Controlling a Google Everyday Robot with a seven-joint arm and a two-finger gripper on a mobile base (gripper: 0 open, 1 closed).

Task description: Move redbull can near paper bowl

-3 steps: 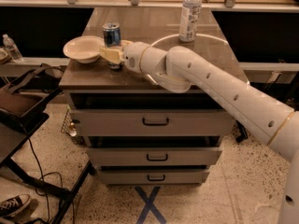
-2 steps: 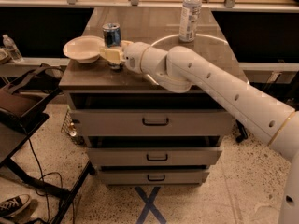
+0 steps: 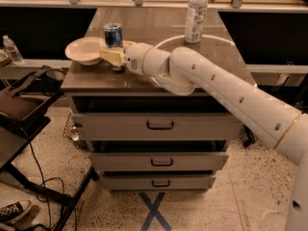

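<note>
Count first: one redbull can (image 3: 113,33), one paper bowl (image 3: 84,50), one clear water bottle (image 3: 196,14) on the table (image 3: 144,20), and a second, smaller bottle (image 3: 10,49) off to the left on a lower ledge. The table has three drawers (image 3: 192,127) stacked in its front. One blue tape X (image 3: 154,211) marks the speckled floor below, and one sneaker (image 3: 14,211) lies at the lower left.

The white arm (image 3: 226,88) reaches in from the right, across the table's front edge. Its gripper (image 3: 114,50) sits at the front left of the table and is opening wide around the redbull can. One cream finger (image 3: 110,57) crosses the can's lower half and the other shows just behind it.

The redbull can stands upright on the table, just beside the paper bowl, on the bowl's right, and well apart from the water bottle at the back right. Its blue upper body and silver top show above the finger. The bowl is shallow and off-white with a wide flared rim.
</note>
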